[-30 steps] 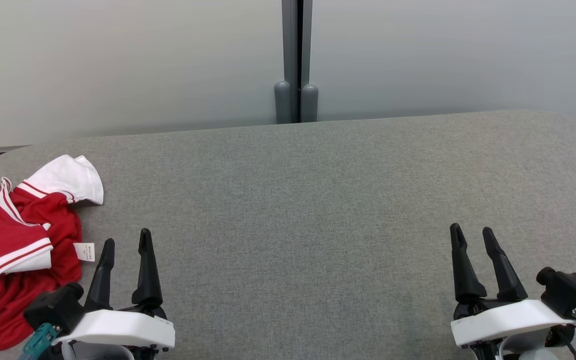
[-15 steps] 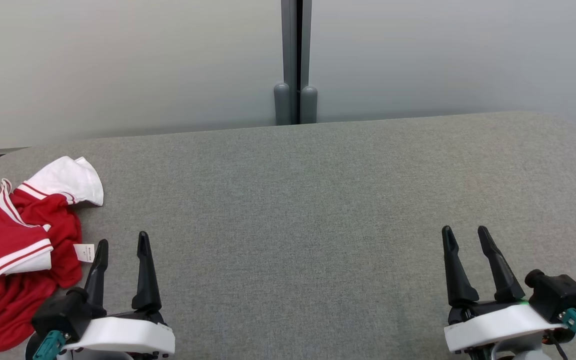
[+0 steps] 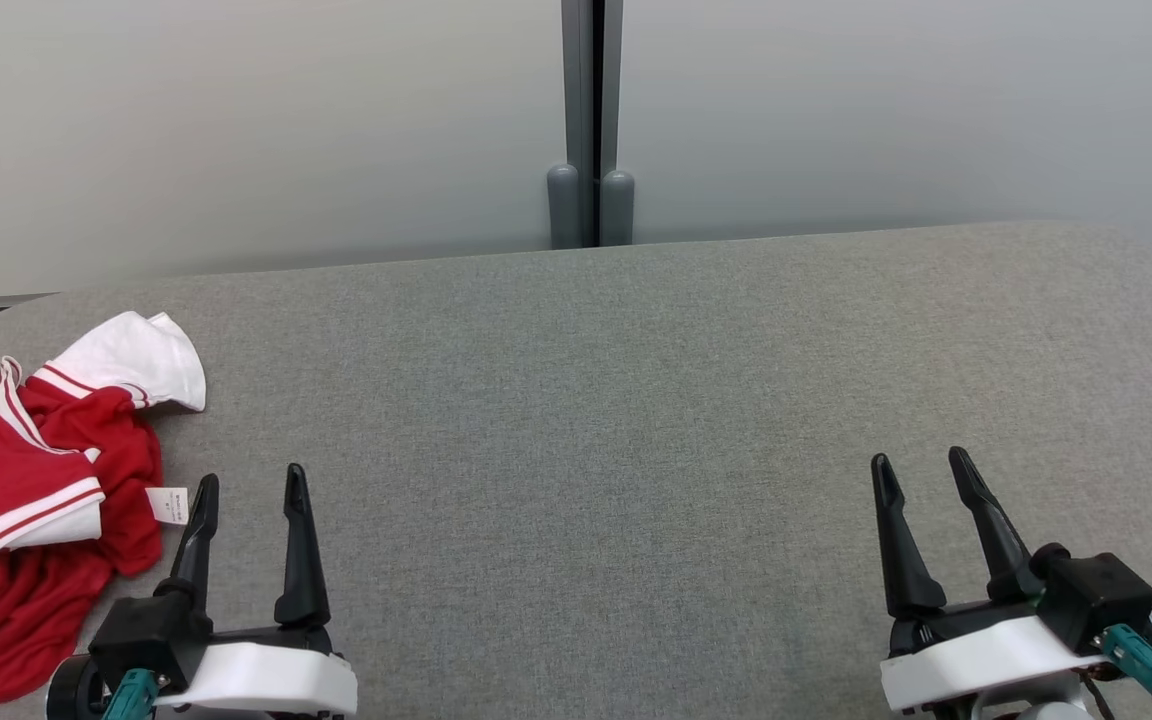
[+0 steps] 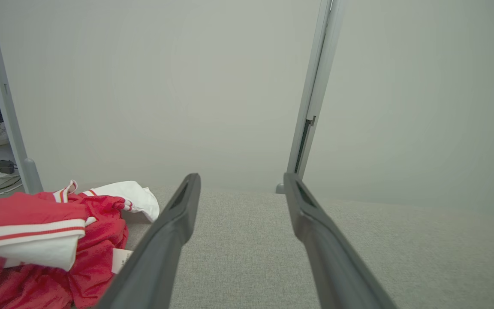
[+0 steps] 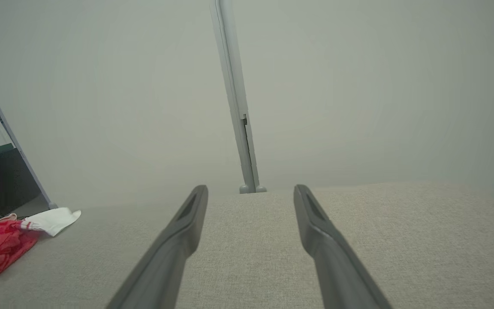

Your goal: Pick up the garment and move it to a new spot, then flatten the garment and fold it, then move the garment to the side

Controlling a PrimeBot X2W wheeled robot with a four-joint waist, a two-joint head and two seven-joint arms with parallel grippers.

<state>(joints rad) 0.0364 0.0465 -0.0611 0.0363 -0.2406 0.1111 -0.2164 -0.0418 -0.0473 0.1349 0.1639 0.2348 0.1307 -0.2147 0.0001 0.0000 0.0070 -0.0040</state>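
At the far left end of the grey worktop (image 3: 596,380) lies a garment (image 3: 36,500) in a crumpled heap, red with white sleeves trimmed in red stripes. One white sleeve sticks out toward the back of the worktop, and a small white label (image 3: 168,505) shows at the heap's right edge. Part of the heap runs past the left edge of the head view.

The left gripper (image 3: 251,476) is at the lower left of the head view, just to the right of the garment. Its two dark fingers (image 3: 301,560) point away from the robot and stand spread apart with nothing between them. The tip nearer the garment is just beside the label. In the left wrist view the garment sits to the left of the fingers, and one edge of the label is hidden behind the left one.

The right gripper (image 3: 918,459) is at the lower right, well apart from the garment, over bare worktop. Its fingers are likewise spread and hold nothing. Whether either gripper touches the worktop cannot be told.

Behind the worktop stand pale wall panels (image 3: 236,130), with a grey post (image 3: 591,120) between them.
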